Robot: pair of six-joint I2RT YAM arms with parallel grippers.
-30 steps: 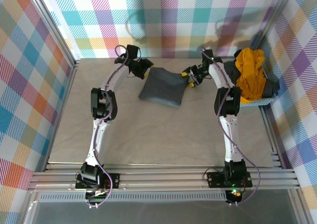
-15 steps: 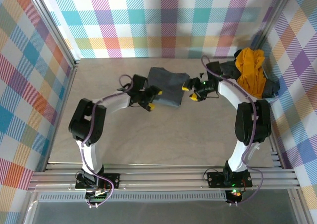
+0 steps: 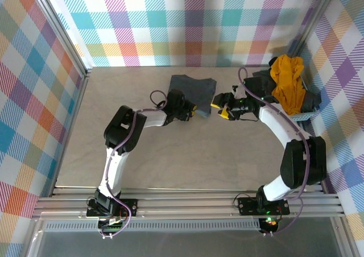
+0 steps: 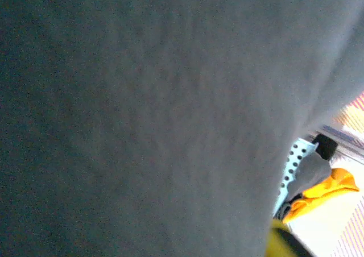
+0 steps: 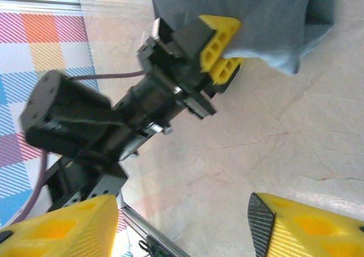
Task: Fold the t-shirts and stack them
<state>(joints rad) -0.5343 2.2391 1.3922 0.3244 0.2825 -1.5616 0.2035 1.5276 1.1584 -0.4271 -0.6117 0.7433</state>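
We see the grey shirt [image 3: 190, 89] folded small at far-centre of the table [image 3: 170, 154], its back edge near the plaid wall [image 3: 193, 29]. L gripper [image 3: 194, 110] sits at the shirt's near edge, clenched on the cloth. The R wrist cam shows the L gripper's yellow fingers [image 5: 219, 52] pinched on a pale corner of the fabric.

R gripper [image 3: 219, 106] hangs just beside the shirt's right edge, jaws spread wide over bare tabletop.

Basket [image 3: 293, 117] stands at the right wall w/ the yellow shirt [image 3: 287, 83] heaped on a dark shirt [image 3: 312, 101], both over the rim. R arm runs just beside the basket's near corner, so that side's tight.

Open room is the middle of the table between the arms plus the near stretch down to the rail. From the L wrist cam, grey cloth lies close across the lens, w/ the basket's holed wall at lower right.
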